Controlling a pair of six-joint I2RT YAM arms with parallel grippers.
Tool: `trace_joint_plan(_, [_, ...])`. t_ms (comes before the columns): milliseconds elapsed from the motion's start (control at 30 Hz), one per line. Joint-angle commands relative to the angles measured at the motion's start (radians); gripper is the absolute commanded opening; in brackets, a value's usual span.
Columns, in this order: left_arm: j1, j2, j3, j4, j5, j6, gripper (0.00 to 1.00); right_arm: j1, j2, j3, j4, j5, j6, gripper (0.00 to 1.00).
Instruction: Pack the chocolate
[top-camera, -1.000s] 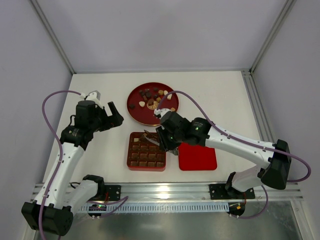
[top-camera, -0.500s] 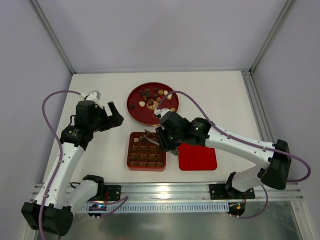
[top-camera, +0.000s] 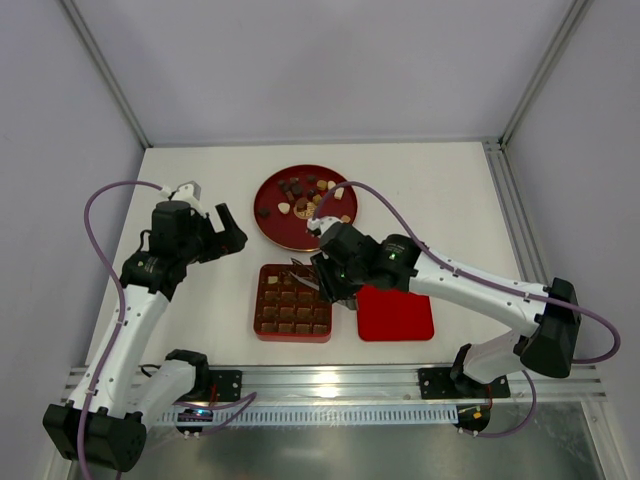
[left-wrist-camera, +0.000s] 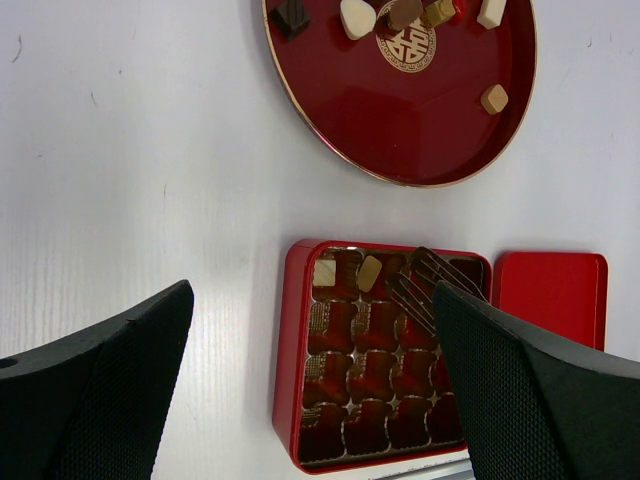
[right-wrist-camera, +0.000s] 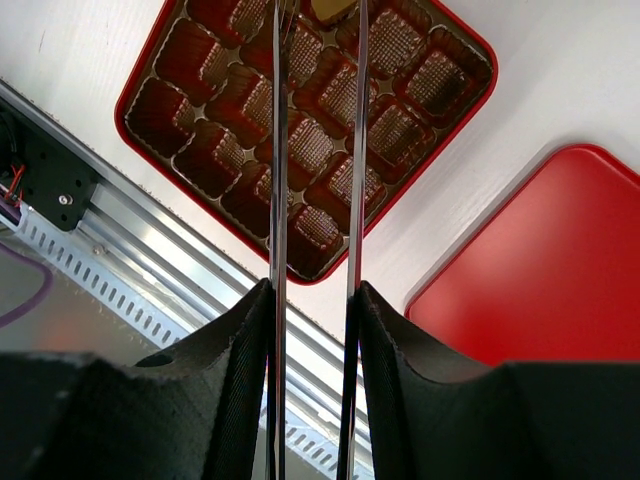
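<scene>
The white surface (top-camera: 450, 200) is carrying everything. The right arm (top-camera: 470, 285) is stretching from its base leftward across the near half, its wrist bending down over the far right corner of the box. The left arm (top-camera: 135, 300) is rising at the left, its wrist leaning toward the middle.

The round red plate (top-camera: 285, 232) is sitting at the far centre. The square red box (top-camera: 256, 310) is lying just on its near side, and the flat red lid (top-camera: 395, 314) is lying just right of the box, a thin strip of surface showing between them.

The overhead view is giving that layout but blurring the box's contents. The left wrist view is showing a cream piece (left-wrist-camera: 324, 272) and a tan piece (left-wrist-camera: 369, 272) in the two far left compartments. The right wrist view is showing ribbed brown cups (right-wrist-camera: 312, 145) in the compartments it sees.

The left fingers (left-wrist-camera: 100, 400) are standing spread wide over the surface, nothing between them. The right fingers (right-wrist-camera: 278, 150) are holding long, thin metal tongs, whose arms are standing a narrow gap apart over the box's far edge. A tan shape (right-wrist-camera: 326, 8) is sitting between their tips at the frame's edge, possibly a piece, and I cannot tell whether they are gripping it.

Most of the chocolate (top-camera: 305, 190) is lying loose on the plate's far half.
</scene>
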Motion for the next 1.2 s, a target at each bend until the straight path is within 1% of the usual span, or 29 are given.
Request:
trace_joint_plan(0, [0.000, -0.014, 0.002, 0.009, 0.010, 0.016, 1.00, -0.001, -0.001, 0.086, -0.004, 0.038, -0.039, 0.41])
trace_joint_plan(100, [-0.001, -0.018, 0.001, 0.009, 0.010, 0.016, 1.00, -0.031, 0.005, 0.132, -0.019, 0.035, -0.062, 0.41])
trace_joint_plan(167, [0.000, -0.018, 0.001, 0.009, 0.010, 0.016, 1.00, -0.080, 0.010, 0.154, -0.021, 0.024, -0.088, 0.41])
trace_joint_plan(233, [0.000, -0.018, 0.002, 0.009, 0.010, 0.016, 1.00, -0.123, 0.019, 0.176, -0.008, -0.020, -0.103, 0.41])
trace_joint_plan(267, [0.000, -0.016, 0.001, 0.009, 0.010, 0.016, 1.00, -0.177, 0.025, 0.182, 0.007, -0.032, -0.122, 0.41])
trace_joint_plan(300, [0.000, -0.018, 0.001, 0.009, 0.011, 0.015, 1.00, -0.198, 0.034, 0.202, 0.012, -0.036, -0.130, 0.41])
trace_joint_plan(467, [0.000, -0.014, 0.002, 0.009, 0.013, 0.016, 1.00, -0.345, 0.140, 0.283, 0.021, -0.039, -0.186, 0.41])
trace_joint_plan(633, [-0.001, -0.010, 0.002, 0.009, 0.016, 0.016, 1.00, -0.442, 0.275, 0.373, 0.038, -0.048, -0.212, 0.41])
trace_joint_plan(700, [0.000, -0.010, -0.001, 0.009, 0.014, 0.016, 1.00, -0.471, 0.313, 0.415, 0.047, -0.083, -0.222, 0.41])
trace_joint_plan(767, [0.000, -0.008, 0.001, 0.009, 0.014, 0.016, 1.00, -0.484, 0.374, 0.453, 0.041, -0.086, -0.232, 0.41])
trace_joint_plan(867, [0.000, -0.007, -0.001, 0.012, 0.016, 0.016, 1.00, -0.492, 0.449, 0.560, 0.016, -0.075, -0.252, 0.40])
trace_joint_plan(967, [0.000, -0.007, 0.001, 0.009, 0.016, 0.015, 1.00, -0.495, 0.497, 0.625, -0.004, -0.072, -0.262, 0.41])
trace_joint_plan(1167, [0.000, -0.005, 0.001, 0.009, 0.014, 0.015, 1.00, -0.493, 0.559, 0.641, -0.013, -0.074, -0.268, 0.40])
